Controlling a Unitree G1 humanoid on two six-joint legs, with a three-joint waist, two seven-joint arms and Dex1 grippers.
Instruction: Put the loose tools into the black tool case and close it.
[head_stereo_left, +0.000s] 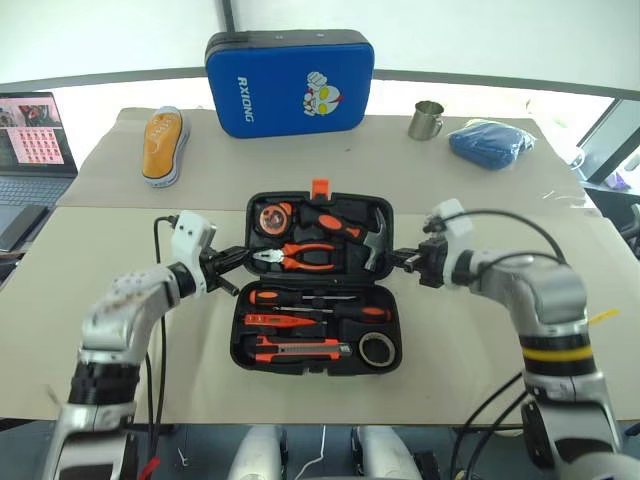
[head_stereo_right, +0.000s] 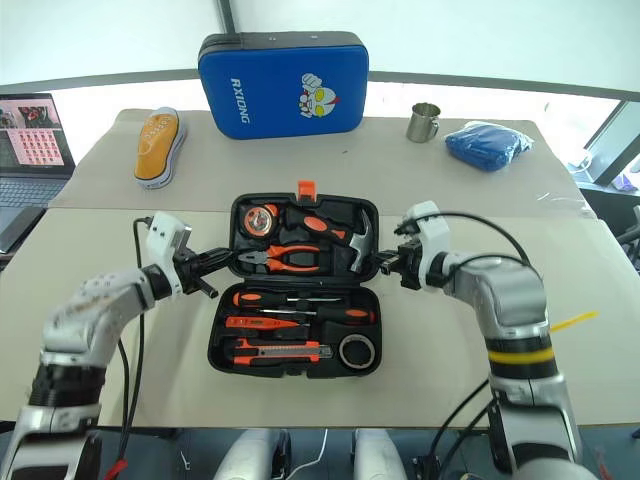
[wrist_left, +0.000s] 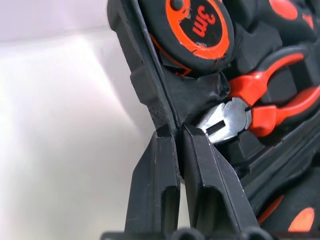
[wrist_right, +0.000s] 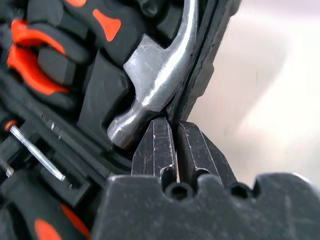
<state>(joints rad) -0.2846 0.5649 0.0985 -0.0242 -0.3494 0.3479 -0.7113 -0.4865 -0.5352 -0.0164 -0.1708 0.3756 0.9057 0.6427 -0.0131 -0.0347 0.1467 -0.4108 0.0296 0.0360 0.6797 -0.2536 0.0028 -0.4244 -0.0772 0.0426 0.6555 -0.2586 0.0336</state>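
My left tool (head_stereo_left: 232, 262) and right tool (head_stereo_left: 403, 262) are each pinched shut on a side rim of the far half of the case (head_stereo_left: 318, 284), which lies open on the table (head_stereo_left: 480, 340), tools (head_stereo_left: 300, 322) already slotted. Closing is in hand: next I swing that half over, both sides evenly.

The place looks like a robotics lab or test room set up for a tabletop trial. A table (head_stereo_left: 500, 330) covered in plain beige sheeting stands before a band of bright windows. At the left edge sits 1 open laptop (head_stereo_left: 32, 140) showing a grid of small pictures. Unrelated props line the far side: a blue case (head_stereo_left: 290, 82), a steel mug (head_stereo_left: 427, 120), an orange shoe (head_stereo_left: 164, 145), a blue cloth (head_stereo_left: 490, 143).
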